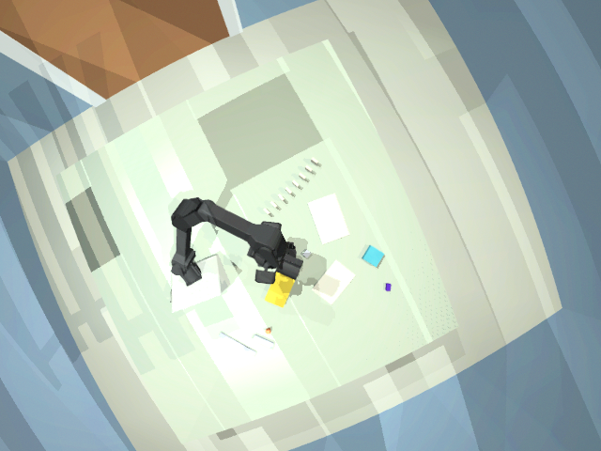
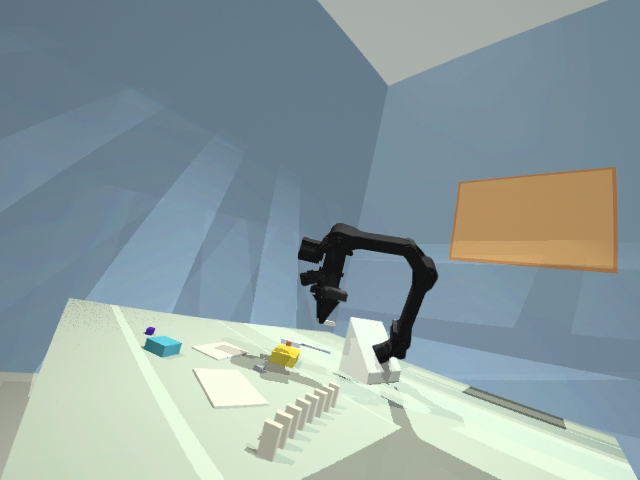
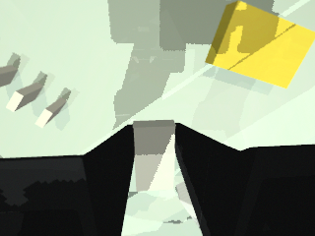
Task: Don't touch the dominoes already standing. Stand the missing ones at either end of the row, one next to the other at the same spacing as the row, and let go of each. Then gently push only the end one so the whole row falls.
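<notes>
My gripper (image 2: 324,319) (image 3: 154,130) is shut on a pale domino (image 3: 154,135) (image 2: 328,323), raised above the table. In the wrist view the domino lies crosswise between the two fingertips. In the top view the arm hides it. Several cream dominoes stand upright in an evenly spaced diagonal row. One end domino (image 2: 269,440) (image 1: 315,162) is far from the gripper. The other end domino (image 2: 335,394) (image 1: 267,211) (image 3: 50,114) is nearer to it. No domino in the row is seen fallen.
A yellow block (image 1: 277,295) (image 2: 284,356) (image 3: 276,54) is near the gripper, with a small grey piece (image 1: 306,254) (image 2: 259,368). Two flat pale plates (image 1: 328,218) (image 1: 342,277), a cyan block (image 1: 373,256) and a purple cube (image 1: 388,287) lie farther off. A white wedge (image 2: 361,351) stands by the arm base.
</notes>
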Robot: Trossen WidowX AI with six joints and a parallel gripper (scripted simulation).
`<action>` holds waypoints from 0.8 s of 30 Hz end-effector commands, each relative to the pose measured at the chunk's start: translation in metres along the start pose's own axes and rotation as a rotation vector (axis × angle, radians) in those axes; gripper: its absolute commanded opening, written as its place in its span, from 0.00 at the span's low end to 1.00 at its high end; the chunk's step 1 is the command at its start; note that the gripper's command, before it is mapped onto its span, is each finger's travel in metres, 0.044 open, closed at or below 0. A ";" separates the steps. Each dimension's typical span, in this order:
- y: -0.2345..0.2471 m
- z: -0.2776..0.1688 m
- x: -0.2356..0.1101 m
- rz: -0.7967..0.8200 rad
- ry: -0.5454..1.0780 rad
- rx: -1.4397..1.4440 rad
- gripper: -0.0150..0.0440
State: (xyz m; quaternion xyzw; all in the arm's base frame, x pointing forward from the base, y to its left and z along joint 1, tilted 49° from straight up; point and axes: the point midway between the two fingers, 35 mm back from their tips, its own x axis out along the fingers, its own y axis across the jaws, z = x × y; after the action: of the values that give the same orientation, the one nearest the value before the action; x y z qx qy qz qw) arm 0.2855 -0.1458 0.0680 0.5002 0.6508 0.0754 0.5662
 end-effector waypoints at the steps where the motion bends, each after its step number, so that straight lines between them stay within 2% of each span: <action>1: -0.031 -0.025 0.000 0.001 -0.003 0.176 0.44; 7: -0.033 -0.027 0.002 -0.011 -0.006 0.183 0.44; 24: -0.045 -0.031 0.032 -0.291 -0.159 0.150 0.44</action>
State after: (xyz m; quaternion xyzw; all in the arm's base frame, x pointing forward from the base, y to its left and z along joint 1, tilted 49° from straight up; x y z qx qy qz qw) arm 0.2408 -0.1316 0.0319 0.4639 0.6747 -0.0725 0.5695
